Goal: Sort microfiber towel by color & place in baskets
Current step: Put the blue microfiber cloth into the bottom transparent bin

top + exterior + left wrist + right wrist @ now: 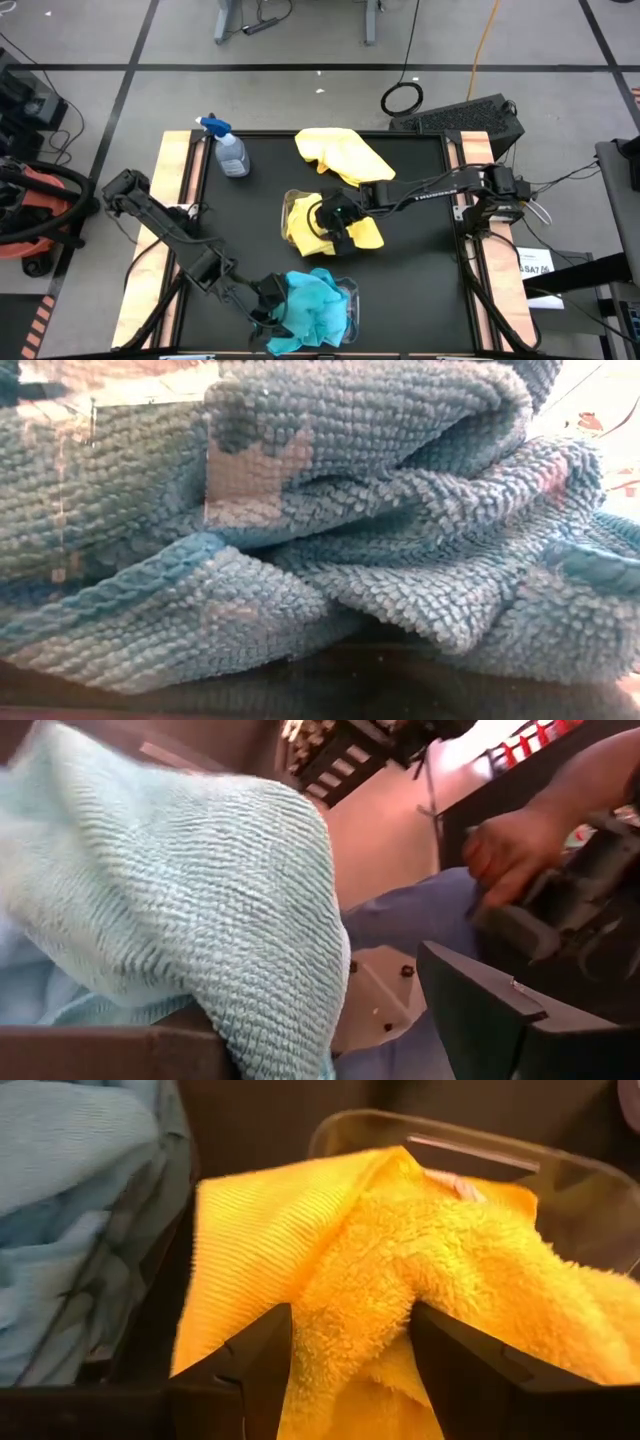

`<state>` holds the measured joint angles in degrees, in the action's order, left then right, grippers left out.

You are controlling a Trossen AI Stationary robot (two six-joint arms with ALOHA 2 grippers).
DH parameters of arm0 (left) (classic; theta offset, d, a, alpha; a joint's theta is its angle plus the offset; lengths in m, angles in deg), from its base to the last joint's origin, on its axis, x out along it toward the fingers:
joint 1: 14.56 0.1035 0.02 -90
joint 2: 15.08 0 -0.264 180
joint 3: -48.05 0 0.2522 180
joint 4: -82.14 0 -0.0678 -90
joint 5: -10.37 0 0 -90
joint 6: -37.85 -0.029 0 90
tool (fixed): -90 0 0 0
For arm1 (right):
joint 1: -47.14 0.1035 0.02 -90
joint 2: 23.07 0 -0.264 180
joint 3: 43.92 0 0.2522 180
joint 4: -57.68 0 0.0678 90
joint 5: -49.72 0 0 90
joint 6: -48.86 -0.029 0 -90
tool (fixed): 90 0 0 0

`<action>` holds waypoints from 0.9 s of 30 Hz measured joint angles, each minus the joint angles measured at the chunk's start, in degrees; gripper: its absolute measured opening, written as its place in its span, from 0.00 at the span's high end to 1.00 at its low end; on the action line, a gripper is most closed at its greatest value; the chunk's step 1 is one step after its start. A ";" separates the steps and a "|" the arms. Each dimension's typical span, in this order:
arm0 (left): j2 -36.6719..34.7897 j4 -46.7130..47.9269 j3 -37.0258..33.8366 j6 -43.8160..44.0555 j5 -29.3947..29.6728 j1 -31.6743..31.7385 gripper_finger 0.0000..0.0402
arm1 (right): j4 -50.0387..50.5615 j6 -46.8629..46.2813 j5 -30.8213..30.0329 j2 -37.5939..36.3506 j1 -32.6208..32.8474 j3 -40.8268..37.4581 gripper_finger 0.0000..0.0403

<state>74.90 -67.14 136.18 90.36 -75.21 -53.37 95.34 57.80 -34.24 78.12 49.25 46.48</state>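
Note:
Teal-blue towels [318,305] are piled in a clear basket [350,292] at the table's near edge and fill the low view [320,530]. My left gripper [268,308] stands open at the pile's left side, and a teal fold [230,920] drapes past one finger. In the middle of the table, a second clear basket [290,205] holds a yellow towel [305,235]. My right gripper [335,215] is above it, part open around the yellow towel [400,1250]. Another yellow towel [345,155] lies flat on the mat farther back. My left gripper has a teal fold [280,1000] hanging over one finger [100,1055]; I cannot tell whether it touches. Nothing is between its fingers. My right gripper has a bunched ridge of the yellow towel [350,1350] between its two parted fingers, not yet closed on it, coming slanting down from the table's right. The rest of the towel spreads beyond the fingers over the basket's rim [470,1150]; how many layers lie between them does not show.
A clear spray bottle [230,155] with a blue trigger stands at the mat's far left. Wooden rails [180,190] run along both sides of the black mat. A person's hand [510,850] shows beyond the table in the left wrist view.

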 joint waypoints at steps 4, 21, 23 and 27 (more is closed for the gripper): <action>0.68 2.04 0.00 1.65 -0.05 0.00 0.44 | -1.59 -1.65 -0.14 0.07 -0.35 -1.31 0.51; 1.38 11.93 0.00 6.58 -4.07 2.23 0.42 | -1.44 -1.99 1.61 0.04 -1.31 -1.31 0.66; 1.36 11.33 0.10 5.97 -3.89 2.30 0.46 | -1.42 -1.97 1.65 0.04 -1.31 -1.31 0.69; 1.02 14.36 2.90 4.80 -2.12 2.29 0.56 | -1.40 -1.89 1.80 0.02 -1.31 -1.31 0.72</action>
<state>75.92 -52.78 139.08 95.15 -77.33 -51.07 93.94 55.91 -32.44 78.14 47.94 45.17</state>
